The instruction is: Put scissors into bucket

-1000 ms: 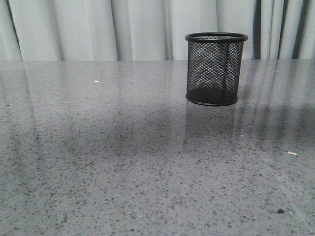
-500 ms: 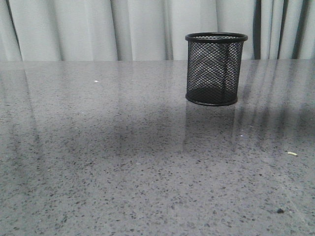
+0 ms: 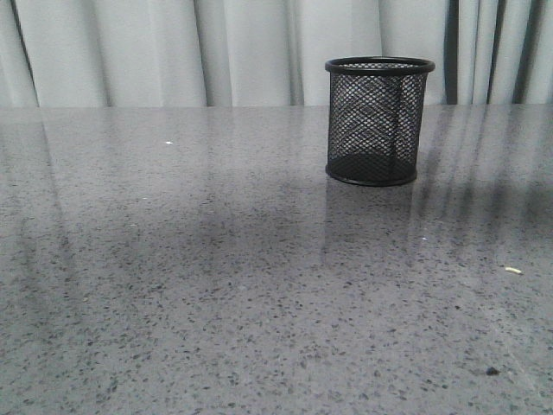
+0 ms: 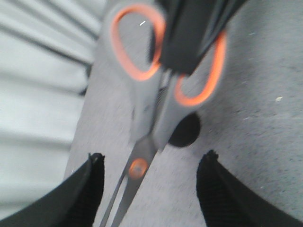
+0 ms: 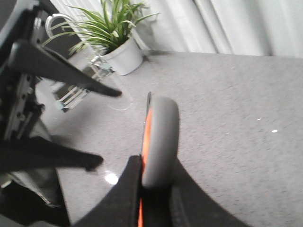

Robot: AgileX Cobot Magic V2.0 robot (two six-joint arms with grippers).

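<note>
Carrying: right gripper (image 5: 154,208) clenched on scissors (image 4: 156,99) by a handle loop.
Left gripper (image 4: 149,189): released, around the blades.
Bucket (image 3: 378,121): on counter (image 3: 216,277), neither gripper beside it.

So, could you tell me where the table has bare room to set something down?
The table is bare left of the bucket and across the whole near side, save tiny specks at near right. Only the bucket's spot at far right is taken.

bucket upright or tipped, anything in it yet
Upright and empty. In the front view the bucket stands on its base on the table, rim on top, and nothing shows through the mesh.
</note>
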